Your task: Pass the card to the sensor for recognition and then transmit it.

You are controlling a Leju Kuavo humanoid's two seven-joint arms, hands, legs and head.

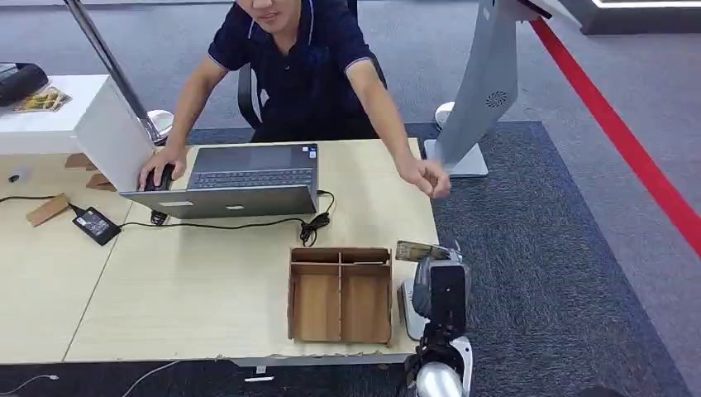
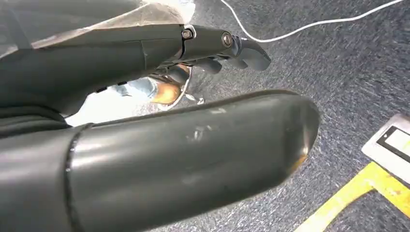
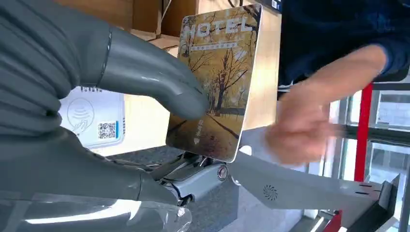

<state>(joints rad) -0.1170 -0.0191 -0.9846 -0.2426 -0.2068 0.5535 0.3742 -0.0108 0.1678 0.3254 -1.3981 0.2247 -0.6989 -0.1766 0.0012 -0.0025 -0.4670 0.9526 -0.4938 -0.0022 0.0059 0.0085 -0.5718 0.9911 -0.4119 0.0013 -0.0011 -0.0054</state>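
Observation:
My right hand (image 1: 443, 288) is raised at the table's right front corner and holds the hotel card (image 1: 418, 251), which juts out toward the table. In the right wrist view the card (image 3: 220, 77) shows autumn trees and the word HOTEL, pinched between my thumb (image 3: 154, 79) and the fingers behind it. The white sensor (image 1: 406, 310) lies on the table just below that hand; its face with a QR code (image 3: 96, 121) sits behind the thumb. A person's hand (image 1: 430, 177) reaches out beyond the card, blurred in the wrist view (image 3: 302, 128). My left hand (image 2: 145, 145) hangs over the floor, holding nothing.
A wooden divided tray (image 1: 340, 294) stands left of the sensor. A grey laptop (image 1: 248, 178), a mouse and cables lie at the back of the table (image 1: 182, 281), in front of the seated person. A grey kiosk stand (image 1: 484, 91) rises at the right on the carpet.

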